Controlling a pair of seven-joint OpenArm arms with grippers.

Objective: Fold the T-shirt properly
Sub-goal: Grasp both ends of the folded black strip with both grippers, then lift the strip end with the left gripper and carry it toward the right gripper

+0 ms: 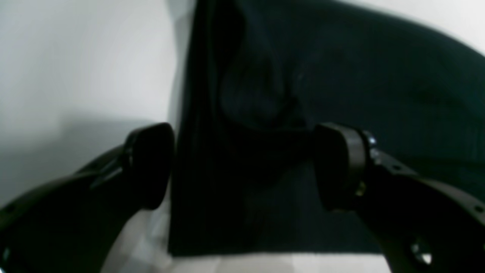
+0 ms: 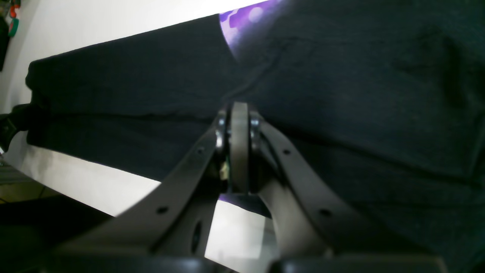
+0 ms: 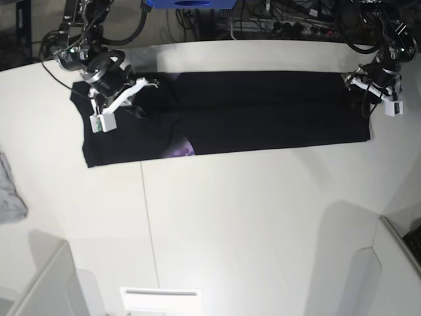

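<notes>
The black T-shirt (image 3: pixel 263 112) lies as a long folded strip across the far part of the white table (image 3: pixel 230 217). A bit of purple print (image 3: pixel 183 148) shows at its front edge and again in the right wrist view (image 2: pixel 242 19). My right gripper (image 3: pixel 137 105) is over the strip's left end. Its pads (image 2: pixel 239 148) are pressed together well above the cloth (image 2: pixel 379 94), and creases run under the tip. My left gripper (image 3: pixel 362 97) is at the strip's right end. There its pads stand wide apart (image 1: pixel 242 167) over the flat dark cloth (image 1: pixel 341 76).
A small grey cloth (image 3: pixel 10 191) lies at the table's left edge. White bins stand at the front left (image 3: pixel 39 276) and at the right (image 3: pixel 395 263). Cables and a blue object (image 3: pixel 191 3) sit behind the table's far edge.
</notes>
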